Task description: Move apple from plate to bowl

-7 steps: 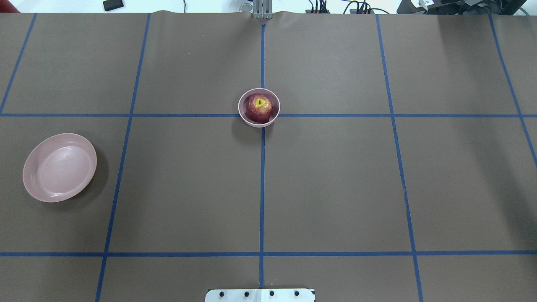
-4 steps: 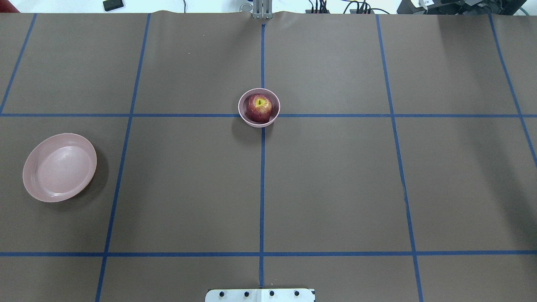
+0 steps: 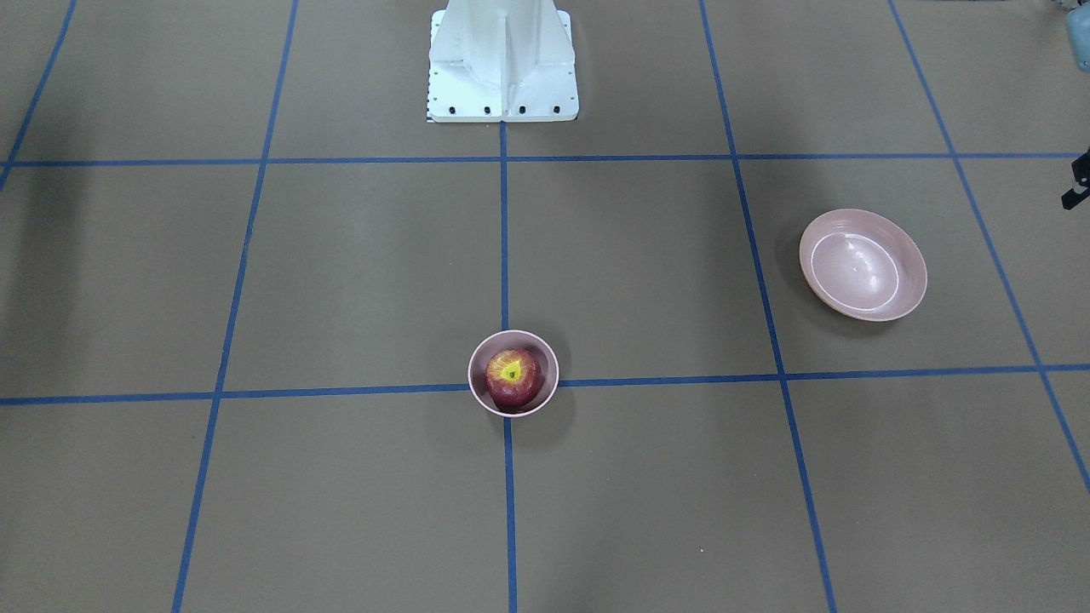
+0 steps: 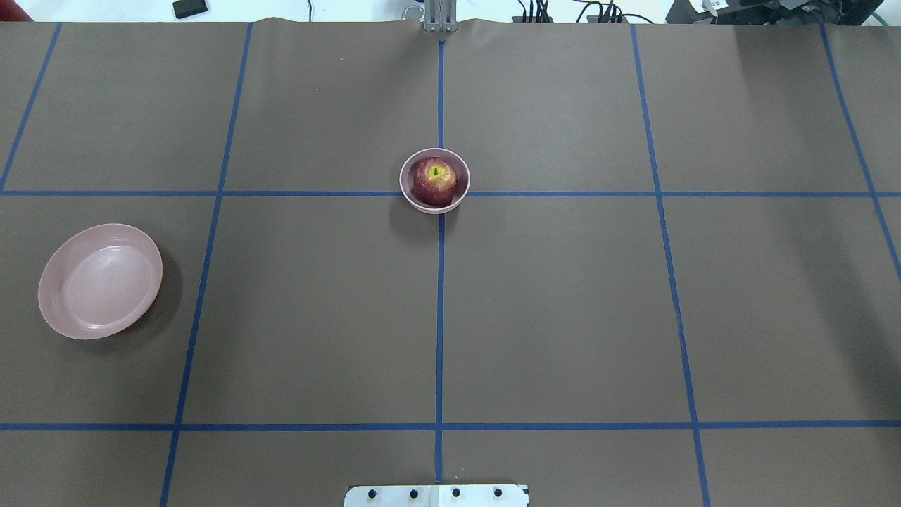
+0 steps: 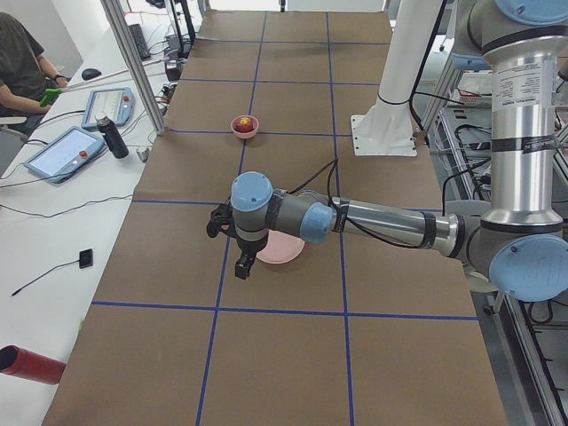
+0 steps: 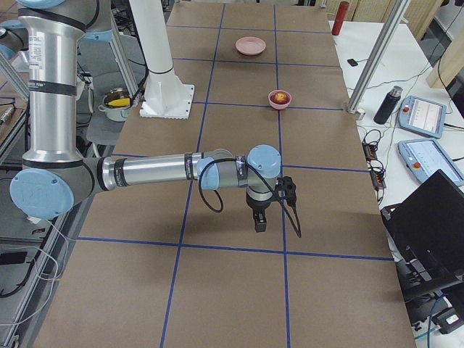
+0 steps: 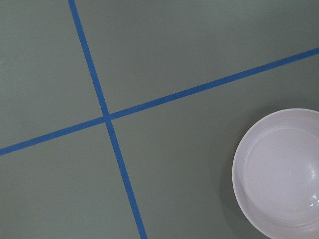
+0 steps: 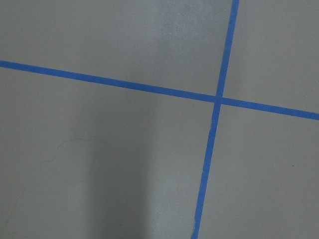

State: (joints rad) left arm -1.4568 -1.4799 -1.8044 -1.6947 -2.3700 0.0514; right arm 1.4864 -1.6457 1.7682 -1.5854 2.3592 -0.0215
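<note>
The dark red apple [image 4: 434, 181] sits inside the small deep pink bowl [image 4: 403, 184] at the table's middle, on a blue tape crossing; both also show in the front view, apple [image 3: 513, 375] in bowl [image 3: 473, 379]. The wide pink plate [image 4: 100, 282] lies empty at the left, and shows in the front view [image 3: 863, 265] and the left wrist view [image 7: 279, 174]. My left gripper [image 5: 241, 266] hangs above the table beside the plate [image 5: 286, 253]. My right gripper [image 6: 259, 221] hangs over bare table far from the bowl [image 6: 280, 98]. I cannot tell whether either is open or shut.
The white robot base [image 3: 502, 60] stands at the table's near edge. Blue tape lines grid the brown table. Off the far edge are tablets [image 5: 67, 153], a dark bottle [image 5: 108, 135], metal posts [image 5: 133, 62] and a laptop [image 6: 428, 217]. A person [image 5: 18, 53] sits there.
</note>
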